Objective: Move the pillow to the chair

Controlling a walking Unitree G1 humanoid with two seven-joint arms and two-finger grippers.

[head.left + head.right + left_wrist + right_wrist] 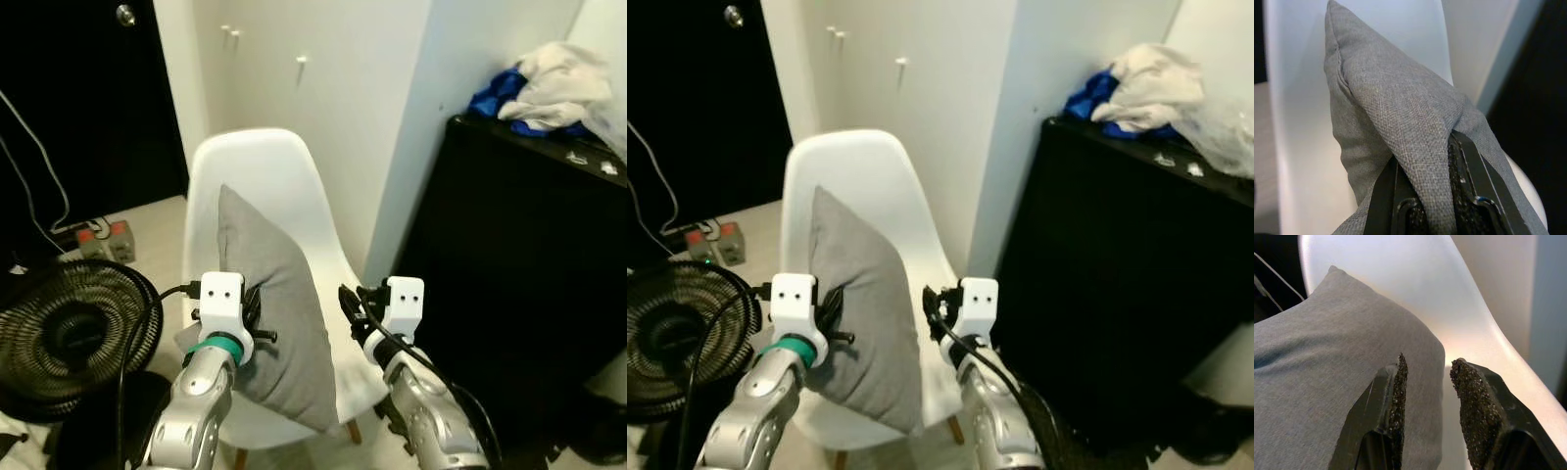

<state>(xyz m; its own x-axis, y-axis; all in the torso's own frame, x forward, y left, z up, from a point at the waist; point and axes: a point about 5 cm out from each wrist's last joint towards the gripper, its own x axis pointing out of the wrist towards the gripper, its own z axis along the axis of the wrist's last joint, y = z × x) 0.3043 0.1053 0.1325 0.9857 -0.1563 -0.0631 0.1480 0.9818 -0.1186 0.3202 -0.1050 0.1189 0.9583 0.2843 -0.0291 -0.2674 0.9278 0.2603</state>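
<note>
A grey pillow (279, 323) is held up in the air in front of a white plastic chair (265, 166), its top corner leaning toward the backrest. My left gripper (251, 319) is shut on the pillow's left side; the left wrist view shows a fold of the grey fabric (1400, 107) pinched between the black fingers (1469, 176). My right gripper (1427, 369) is open over the seat at the pillow's right edge, its rough pads apart with nothing between them. The pillow (1327, 357) lies just beside its left finger.
A black cabinet (519, 294) stands close on the right with a heap of clothes (558, 88) on top. A black floor fan (69, 333) sits at the left. A power strip (98, 240) and cables lie on the floor by the dark doorway.
</note>
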